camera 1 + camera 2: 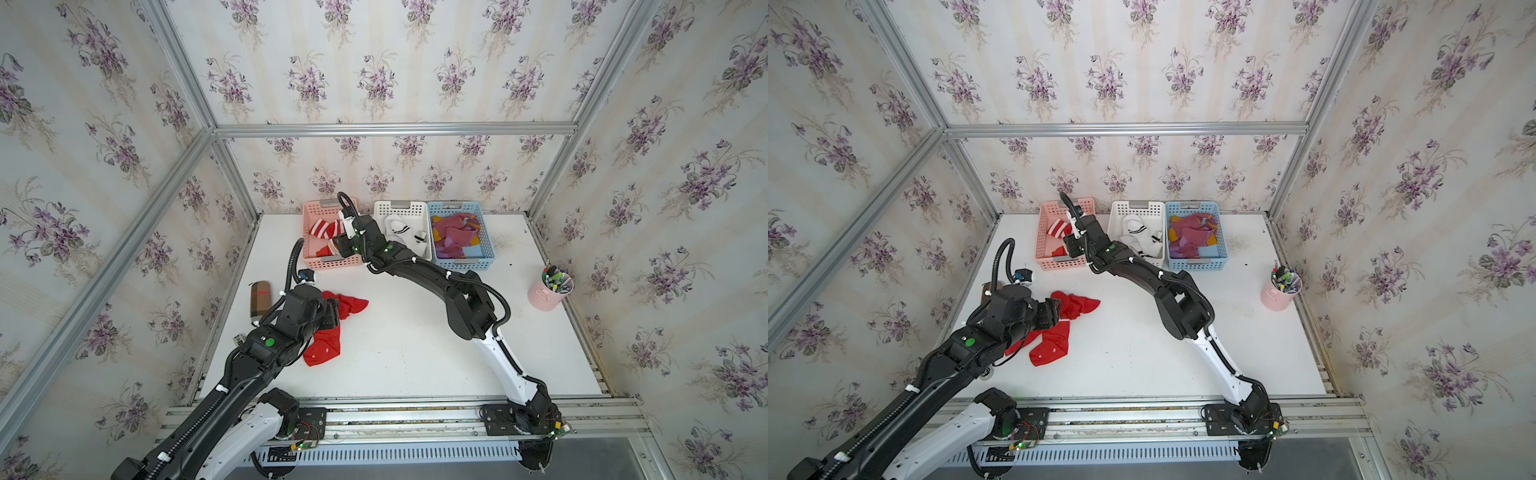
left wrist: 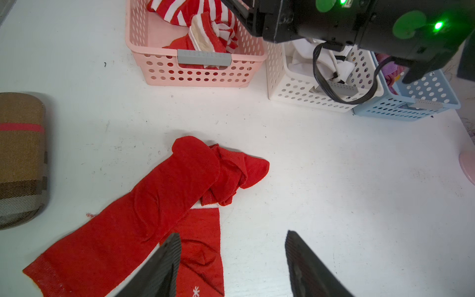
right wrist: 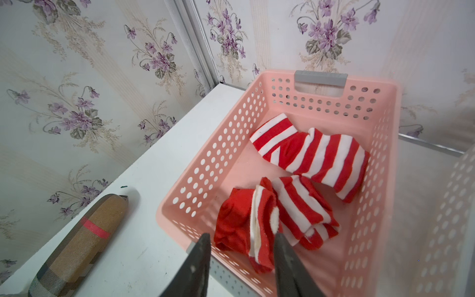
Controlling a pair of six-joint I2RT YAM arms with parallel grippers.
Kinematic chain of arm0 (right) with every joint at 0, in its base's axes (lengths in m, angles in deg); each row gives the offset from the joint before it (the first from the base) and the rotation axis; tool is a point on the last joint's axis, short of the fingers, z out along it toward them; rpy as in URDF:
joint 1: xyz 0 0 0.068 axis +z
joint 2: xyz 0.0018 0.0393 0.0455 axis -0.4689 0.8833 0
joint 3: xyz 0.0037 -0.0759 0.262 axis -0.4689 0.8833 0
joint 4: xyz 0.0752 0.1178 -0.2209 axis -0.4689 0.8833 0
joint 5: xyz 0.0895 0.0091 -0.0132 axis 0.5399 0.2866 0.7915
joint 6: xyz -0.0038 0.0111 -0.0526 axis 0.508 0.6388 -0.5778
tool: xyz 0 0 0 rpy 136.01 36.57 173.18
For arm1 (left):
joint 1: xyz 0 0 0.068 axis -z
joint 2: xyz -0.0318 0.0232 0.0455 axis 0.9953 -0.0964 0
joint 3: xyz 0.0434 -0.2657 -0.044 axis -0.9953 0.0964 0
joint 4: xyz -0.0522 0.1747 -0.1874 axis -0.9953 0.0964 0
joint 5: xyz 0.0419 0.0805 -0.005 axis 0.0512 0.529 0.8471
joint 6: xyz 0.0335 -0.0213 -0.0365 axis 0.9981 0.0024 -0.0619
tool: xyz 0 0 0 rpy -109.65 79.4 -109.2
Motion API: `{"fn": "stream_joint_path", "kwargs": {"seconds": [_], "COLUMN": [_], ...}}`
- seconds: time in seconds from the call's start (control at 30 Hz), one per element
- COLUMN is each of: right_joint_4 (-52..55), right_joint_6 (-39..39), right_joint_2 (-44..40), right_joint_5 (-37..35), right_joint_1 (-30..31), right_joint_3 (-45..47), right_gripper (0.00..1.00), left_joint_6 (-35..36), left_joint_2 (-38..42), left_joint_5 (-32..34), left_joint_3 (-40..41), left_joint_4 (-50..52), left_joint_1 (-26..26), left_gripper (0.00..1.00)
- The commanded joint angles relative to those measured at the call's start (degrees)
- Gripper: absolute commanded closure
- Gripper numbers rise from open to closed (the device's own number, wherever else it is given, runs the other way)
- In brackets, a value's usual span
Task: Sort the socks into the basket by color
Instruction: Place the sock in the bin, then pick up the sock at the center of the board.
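At the table's 8 o'clock, two red socks (image 2: 167, 195), one snowflaked, lie overlapping beneath the left gripper (image 2: 231, 259), jaws apart and empty. At 11 the right gripper (image 3: 241, 259), jaws parted, hangs over striped socks (image 3: 316, 159) in the pink basket (image 3: 231, 144), its arm (image 1: 436, 278) crossing the white basket (image 1: 415, 210). A plaid case (image 1: 260, 297) lies at 9.

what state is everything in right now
left hand, open above red socks
right hand, open over pink basket
red socks, loose, overlapping on table
pink basket, holds striped socks
white basket, holds white socks
blue basket, holds maroon socks
case, lying on table
cup, upright, full of pens
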Motion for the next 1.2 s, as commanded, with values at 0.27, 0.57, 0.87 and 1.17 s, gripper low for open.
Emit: {"fn": "stream_joint_path", "kwargs": {"seconds": [0.27,0.57,0.87,1.17], "right_joint_4": [-7.1,-15.1,-19.1,-19.0], "right_joint_6": [0.1,0.2,1.3,2.9], "right_joint_2": [-14.9,-31.1,-45.8,-55.1], "right_joint_5": [-0.3,-0.9,-1.8,-3.8], "right_joint_1": [0.0,0.0,0.0,0.0], "right_joint_3": [18.2,41.2,59.2,69.1], "right_gripper": [0.60,0.60,0.60,0.59], "left_joint_6": [-1.0,-4.6,-5.8,-4.4], "left_joint_2": [-2.2,-7.0,-15.1,-26.8], "left_joint_5": [0.0,2.7,4.4,6.7], "left_joint_3": [1.7,7.6,8.4,3.0], "left_joint_4": [-2.4,-9.8,-15.9,-18.3], "left_joint_1": [0.0,0.0,0.0,-0.5], "left_gripper": [0.32,0.34,0.43,0.54]}}
